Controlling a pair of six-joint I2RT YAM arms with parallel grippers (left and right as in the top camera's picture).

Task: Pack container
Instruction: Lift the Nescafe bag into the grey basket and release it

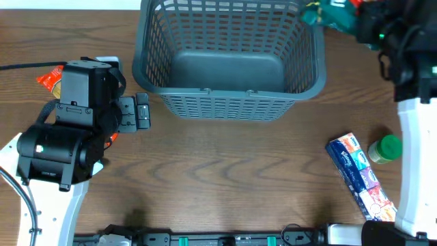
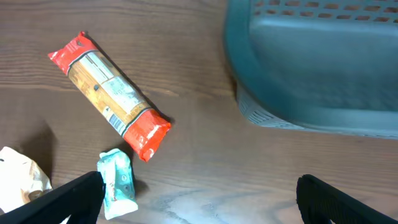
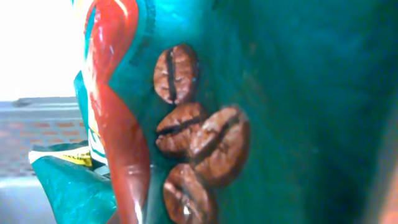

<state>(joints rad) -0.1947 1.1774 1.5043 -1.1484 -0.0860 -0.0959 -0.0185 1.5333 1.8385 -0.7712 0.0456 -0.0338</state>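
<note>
Right tool (image 1: 351,17) pinches a teal coffee bag (image 1: 326,14) by one end, as the overhead view shows it; in its own wrist view the bag (red stripe, printed brown beans) fills nearly the whole picture and hides the fingers, so the grip itself cannot be seen there. Below this tool and to its left stands the container (image 1: 229,102), a large grey lattice basket on the desk (image 1: 225,178); the bag hangs over the container's far right corner, and whether it touches the rim I cannot tell. Well behind the tool, near the arm's base, lie a long blue tissue pack (image 1: 358,179) and a green-capped bottle (image 1: 386,149), just beside each other on the desk.

Left tool (image 1: 141,111) is spread wide; its two dark fingers (image 2: 68,199) show at the bottom corners of its wrist view, with bare wood between them. The container stands just to this tool's right, its near left corner close to the fingers but apart from them. Ahead of the tool and to its left in the wrist view, a pasta packet (image 2: 109,102) with red ends lies flat and slantwise; nearer, just beside the left finger, lies a small teal-and-white packet (image 2: 117,183); a crumpled white wrapper (image 2: 18,177) sits at the view's left edge, partly cut off.
</note>
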